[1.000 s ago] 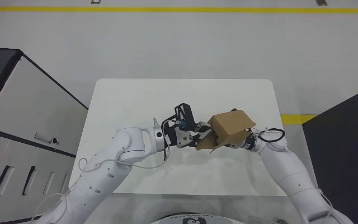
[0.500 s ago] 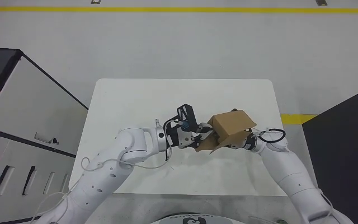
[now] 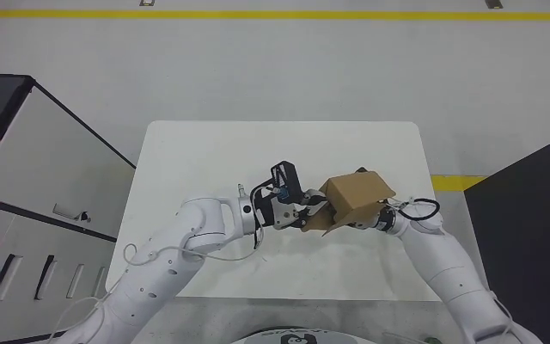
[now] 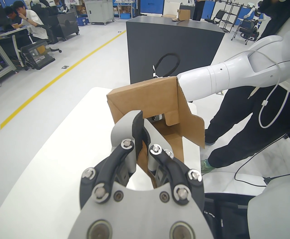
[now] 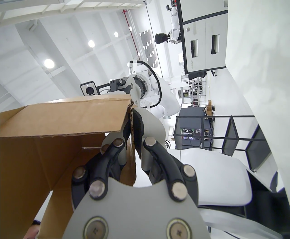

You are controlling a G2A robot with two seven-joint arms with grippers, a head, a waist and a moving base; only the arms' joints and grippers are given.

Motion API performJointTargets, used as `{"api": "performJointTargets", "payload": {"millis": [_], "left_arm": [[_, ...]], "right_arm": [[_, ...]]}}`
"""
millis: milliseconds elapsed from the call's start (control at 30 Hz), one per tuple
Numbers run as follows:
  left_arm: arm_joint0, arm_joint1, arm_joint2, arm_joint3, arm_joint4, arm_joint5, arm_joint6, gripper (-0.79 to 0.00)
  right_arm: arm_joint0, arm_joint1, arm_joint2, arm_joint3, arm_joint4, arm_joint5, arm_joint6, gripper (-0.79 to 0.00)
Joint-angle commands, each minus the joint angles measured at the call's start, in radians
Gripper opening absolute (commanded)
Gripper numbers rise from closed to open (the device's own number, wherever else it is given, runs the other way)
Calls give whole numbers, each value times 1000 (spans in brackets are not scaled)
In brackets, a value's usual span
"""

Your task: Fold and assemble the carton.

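Pinching the brown carton [image 3: 355,194] are both arms' jaws.

Robotics lab around my desk [image 3: 198,163], pale industrial floor [image 3: 275,69] marked with a yellow line [image 3: 275,15], grey drawer cabinets [image 5: 204,34], another white robot [image 5: 174,19] standing beyond, rolling chairs [image 4: 218,16], black frame racks [image 5: 215,116], high ceiling lamps [image 5: 49,63]

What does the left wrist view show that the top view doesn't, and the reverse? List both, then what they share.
Left wrist view: the open inside of the carton, with a small inner flap folded in, and the left gripper with its jaws shut on a lower flap. Top view: the full outline of the white table and the grey cabinet beside it. Shared: the carton, the left gripper at it, the table and the yellow floor line.
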Motion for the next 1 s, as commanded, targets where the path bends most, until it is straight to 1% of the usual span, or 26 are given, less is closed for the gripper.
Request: {"api": "performJointTargets", "payload": {"millis": [0, 433, 967], "left_arm": [[-1, -1, 2, 2, -2, -1, 0, -785], [-5, -1, 6, 5, -2, -3, 0, -785], [11, 5, -21, -7, -7, -9, 4, -785]], "right_arm": [[-2, 0, -1, -3, -2, -2, 1, -785], [-10, 0, 1, -11, -2, -4, -4, -785], [-1, -4, -2, 8, 7, 13, -41, -785]]}}
